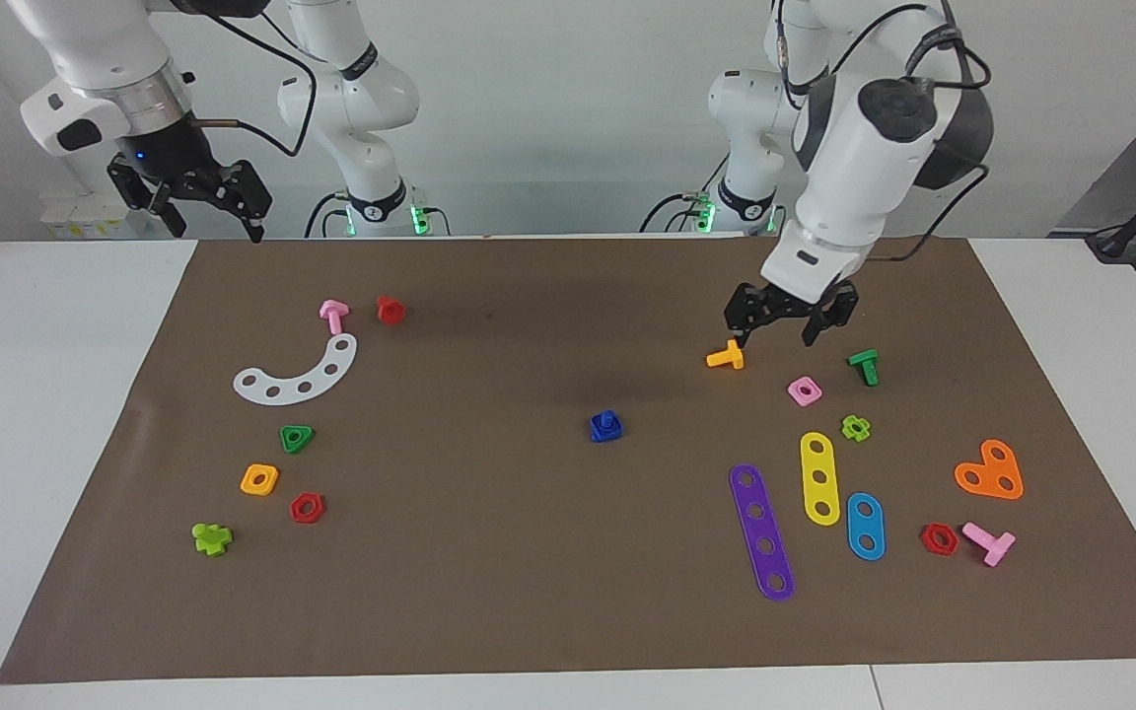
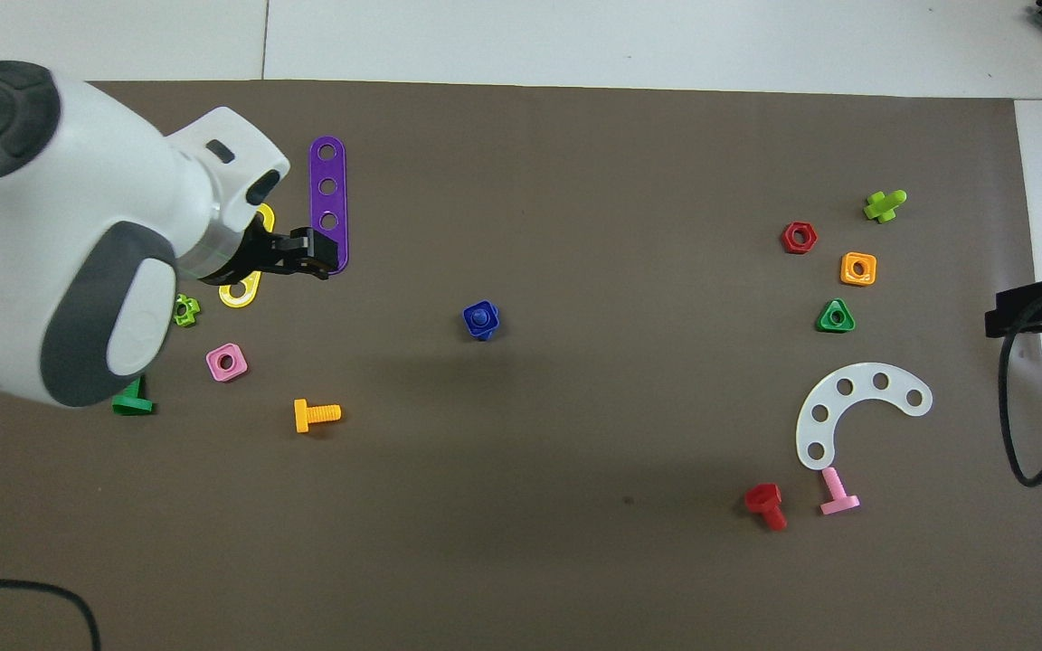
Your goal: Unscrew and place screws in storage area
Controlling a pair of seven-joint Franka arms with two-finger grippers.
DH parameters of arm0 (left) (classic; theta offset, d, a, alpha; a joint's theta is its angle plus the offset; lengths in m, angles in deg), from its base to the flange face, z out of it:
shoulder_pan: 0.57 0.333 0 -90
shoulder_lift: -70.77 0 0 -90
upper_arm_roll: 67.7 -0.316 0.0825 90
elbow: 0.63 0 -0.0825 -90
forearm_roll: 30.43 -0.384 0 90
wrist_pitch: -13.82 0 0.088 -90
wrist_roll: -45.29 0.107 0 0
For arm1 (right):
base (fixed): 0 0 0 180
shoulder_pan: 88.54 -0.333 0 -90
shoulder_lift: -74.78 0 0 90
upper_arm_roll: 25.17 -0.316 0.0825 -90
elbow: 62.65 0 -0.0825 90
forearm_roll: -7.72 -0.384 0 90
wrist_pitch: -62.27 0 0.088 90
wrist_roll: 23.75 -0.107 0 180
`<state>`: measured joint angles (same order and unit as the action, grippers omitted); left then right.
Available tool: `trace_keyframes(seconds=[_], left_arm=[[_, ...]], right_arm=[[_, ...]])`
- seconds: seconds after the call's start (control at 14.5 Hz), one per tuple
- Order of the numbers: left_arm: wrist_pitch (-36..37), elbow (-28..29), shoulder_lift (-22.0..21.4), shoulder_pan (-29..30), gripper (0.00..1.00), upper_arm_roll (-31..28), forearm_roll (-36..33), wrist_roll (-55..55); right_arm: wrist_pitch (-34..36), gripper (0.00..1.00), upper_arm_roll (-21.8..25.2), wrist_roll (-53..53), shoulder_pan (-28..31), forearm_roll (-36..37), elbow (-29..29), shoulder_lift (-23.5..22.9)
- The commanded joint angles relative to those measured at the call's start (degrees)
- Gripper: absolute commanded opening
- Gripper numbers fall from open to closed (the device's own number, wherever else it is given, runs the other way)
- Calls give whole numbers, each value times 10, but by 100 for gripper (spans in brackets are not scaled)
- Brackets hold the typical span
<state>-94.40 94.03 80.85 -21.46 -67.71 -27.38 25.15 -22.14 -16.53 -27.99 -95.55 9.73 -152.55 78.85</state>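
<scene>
The blue screw [image 1: 605, 426] [image 2: 481, 320] stands in the middle of the mat, its stem up through a blue square nut. My left gripper [image 1: 771, 339] [image 2: 317, 256] hangs open and empty over the mat beside the orange bolt [image 1: 726, 357], toward the left arm's end from the screw. The storage area [image 1: 262, 434] [image 2: 883, 334] is the patch with the white curved strip [image 1: 297, 375] at the right arm's end. My right gripper [image 1: 215, 227] [image 2: 1023, 312] waits open and empty, high over the mat's edge at that end.
Purple [image 1: 761, 532], yellow [image 1: 819, 478] and blue [image 1: 865, 526] straight strips lie at the left arm's end. A pink nut [image 1: 804, 391], a green bolt [image 1: 864, 367] and an orange heart plate [image 1: 990, 471] lie there too. Green [image 1: 296, 439], orange [image 1: 259, 479] and red [image 1: 307, 508] nuts lie in the storage area.
</scene>
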Motion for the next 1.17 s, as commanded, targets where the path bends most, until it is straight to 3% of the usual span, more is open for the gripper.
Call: trace_keyframes(seconds=[0.0, 0.48, 0.76, 1.1], left_arm=[[-60, 4, 34, -41, 98, -10, 19, -47], [-174, 6, 142, -125, 91, -13, 13, -122], [-208, 9, 170, -137, 87, -14, 10, -121], [-227, 37, 170, -141, 78, -12, 11, -123]], right_arm=[[-1, 100, -7, 13, 9, -10, -6, 8], [-1, 100, -7, 13, 9, -10, -6, 8], [-1, 100, -7, 13, 9, -10, -6, 8], [-1, 100, -7, 13, 9, -10, -6, 8]])
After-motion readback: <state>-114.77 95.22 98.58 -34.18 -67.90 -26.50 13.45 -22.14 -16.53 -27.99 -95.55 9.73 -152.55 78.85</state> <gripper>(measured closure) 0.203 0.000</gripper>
